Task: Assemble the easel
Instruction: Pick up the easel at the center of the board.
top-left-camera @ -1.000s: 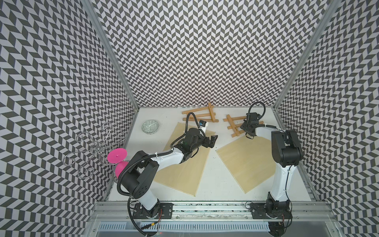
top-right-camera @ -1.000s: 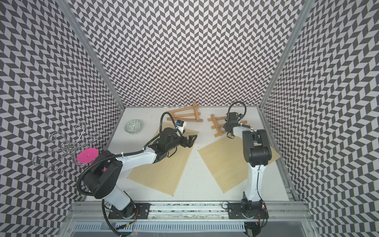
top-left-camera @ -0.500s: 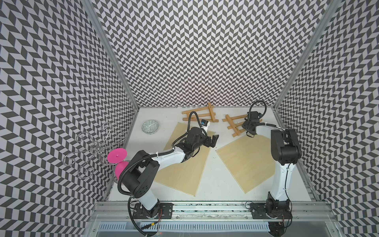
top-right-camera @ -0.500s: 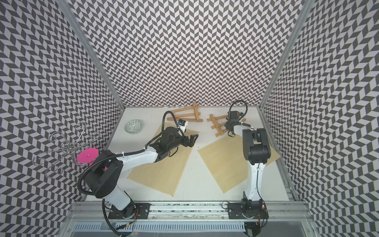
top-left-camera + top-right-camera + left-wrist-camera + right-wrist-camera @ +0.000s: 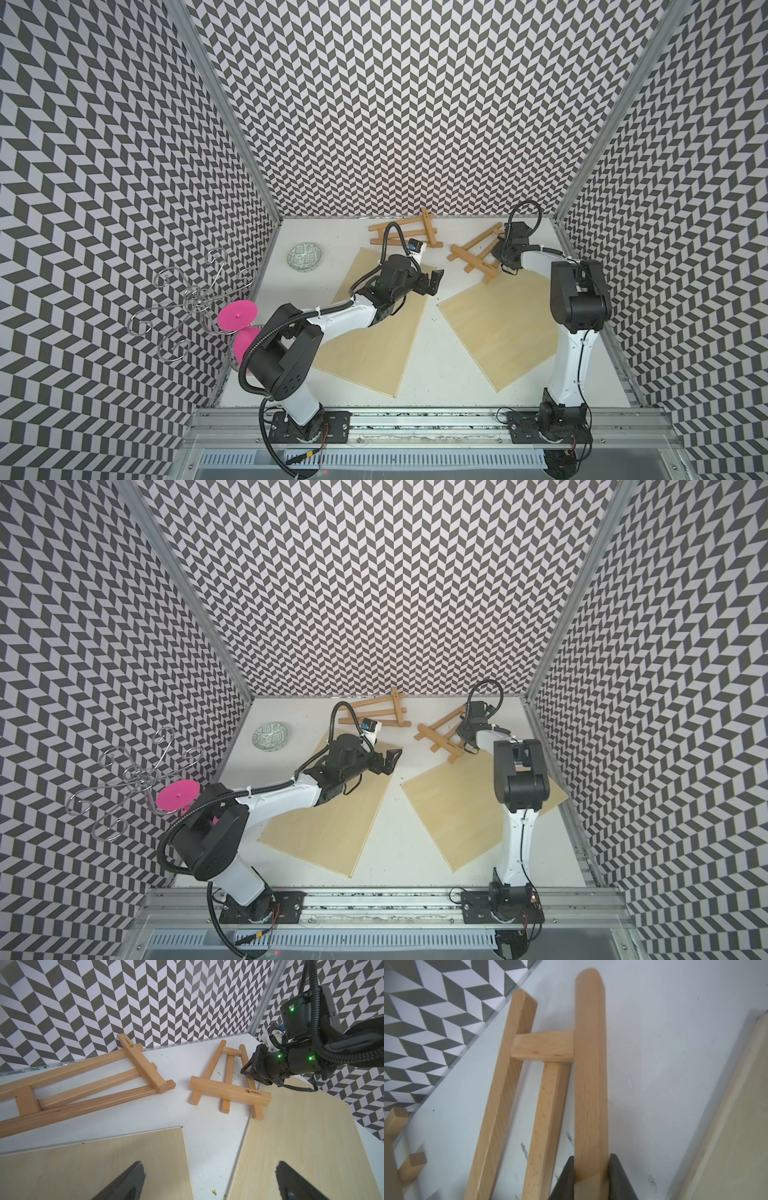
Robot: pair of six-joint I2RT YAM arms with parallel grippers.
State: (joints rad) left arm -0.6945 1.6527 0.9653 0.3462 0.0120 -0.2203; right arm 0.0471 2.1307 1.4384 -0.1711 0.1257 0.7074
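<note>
Our right gripper point(image 5: 591, 1156) clamped one leg of the small pale wooden A-frame easel point(image 5: 228, 1089), likely for lifting; our left gripper point(image 5: 208, 1165) hung wide open.

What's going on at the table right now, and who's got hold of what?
The right hand grips one side leg of the small easel, which lies flat on the table. The left hand is open and empty, hovering near the far edge of the left plywood board. A second easel lies flat and untouched. Neither easel stands yet.
</note>
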